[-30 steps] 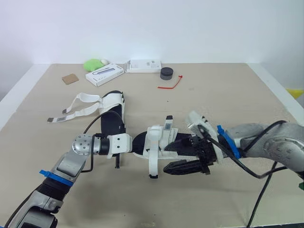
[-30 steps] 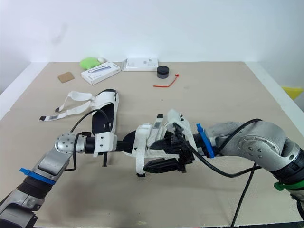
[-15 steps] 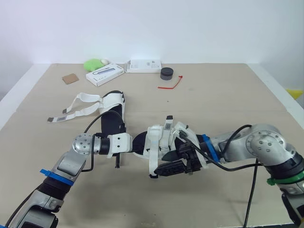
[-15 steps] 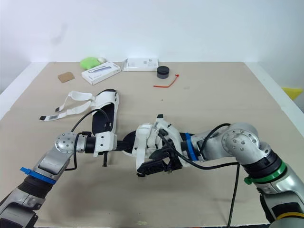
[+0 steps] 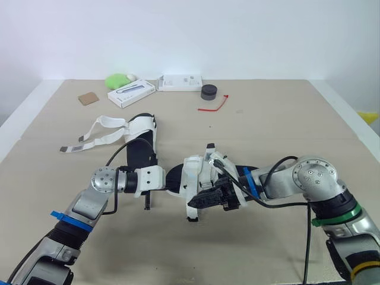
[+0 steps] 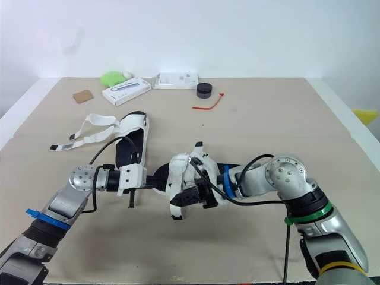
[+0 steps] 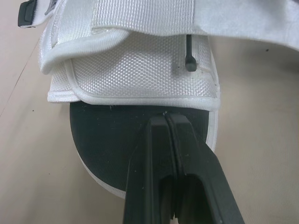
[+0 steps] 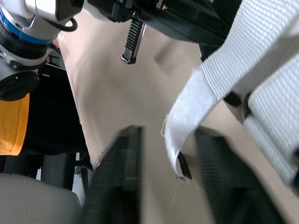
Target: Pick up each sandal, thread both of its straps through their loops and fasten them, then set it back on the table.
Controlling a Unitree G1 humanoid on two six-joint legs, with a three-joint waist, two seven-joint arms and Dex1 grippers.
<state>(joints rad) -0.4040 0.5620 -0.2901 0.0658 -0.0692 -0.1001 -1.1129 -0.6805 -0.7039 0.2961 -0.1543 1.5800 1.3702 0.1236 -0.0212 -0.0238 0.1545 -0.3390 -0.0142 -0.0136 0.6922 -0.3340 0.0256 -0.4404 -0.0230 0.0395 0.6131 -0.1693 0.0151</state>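
Observation:
A white sandal with a black sole (image 5: 196,172) lies mid-table. My left gripper (image 7: 166,119) is shut on it, fingertips at the rim of its white mesh flap above the black insole. A loose white strap (image 8: 196,102) hangs from the sandal's front side. My right gripper (image 5: 208,200) reaches in from the right, and its blurred fingers (image 8: 124,163) stand a little apart on either side of the strap's end. The second sandal (image 5: 141,139) rests further back on the left, with both straps (image 5: 98,133) unfastened and spread out leftward.
Along the table's far edge sit a green object (image 5: 119,79), two white boxes (image 5: 131,93) (image 5: 180,82), a black round container (image 5: 208,91), a red tie (image 5: 214,104) and a brown card (image 5: 88,98). Black cables trail from both arms.
My right gripper has moved left and down at the held sandal's front side, up to the hanging strap, and its fingers have narrowed around the strap's end. The left arm and both sandals have stayed put.

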